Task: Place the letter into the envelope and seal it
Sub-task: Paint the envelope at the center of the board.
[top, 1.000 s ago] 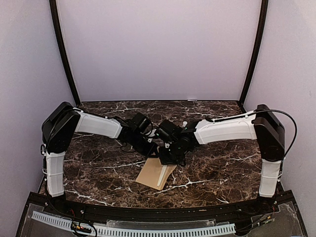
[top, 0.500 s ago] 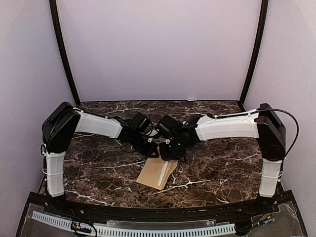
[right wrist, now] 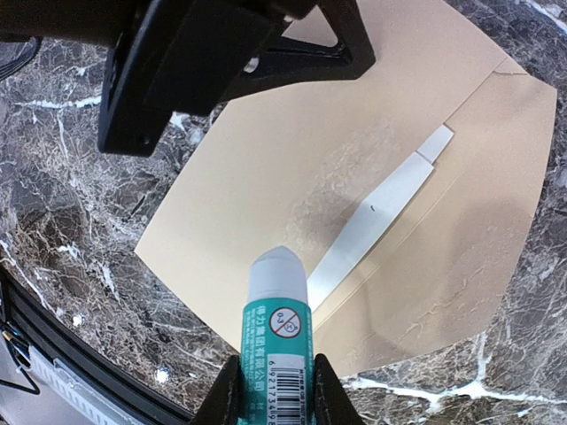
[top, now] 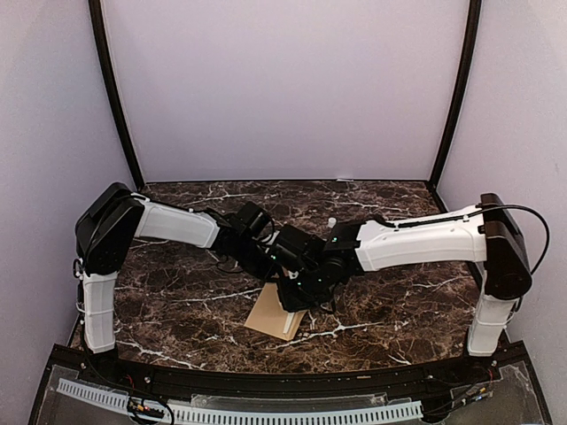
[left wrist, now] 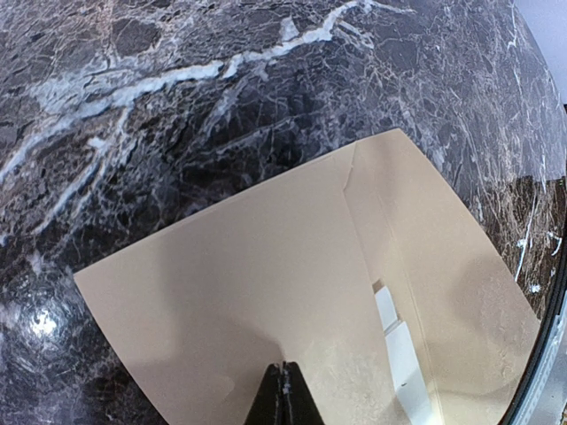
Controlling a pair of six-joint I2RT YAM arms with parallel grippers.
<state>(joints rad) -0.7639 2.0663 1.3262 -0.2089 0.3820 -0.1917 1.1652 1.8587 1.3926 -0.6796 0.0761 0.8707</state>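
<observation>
**Glue stick over the envelope**

I had the right gripper (right wrist: 275,379) clamped on a teal-labelled glue stick (right wrist: 277,305), its white tip above the envelope (right wrist: 266,177). The envelope lay flat on the marble table (top: 399,301), flap open. The left gripper (left wrist: 284,381), jaws closed, rested its tip on the paper. A pale strip (right wrist: 381,221) showed along the flap crease; I couldn't tell whether it was the letter.
</observation>
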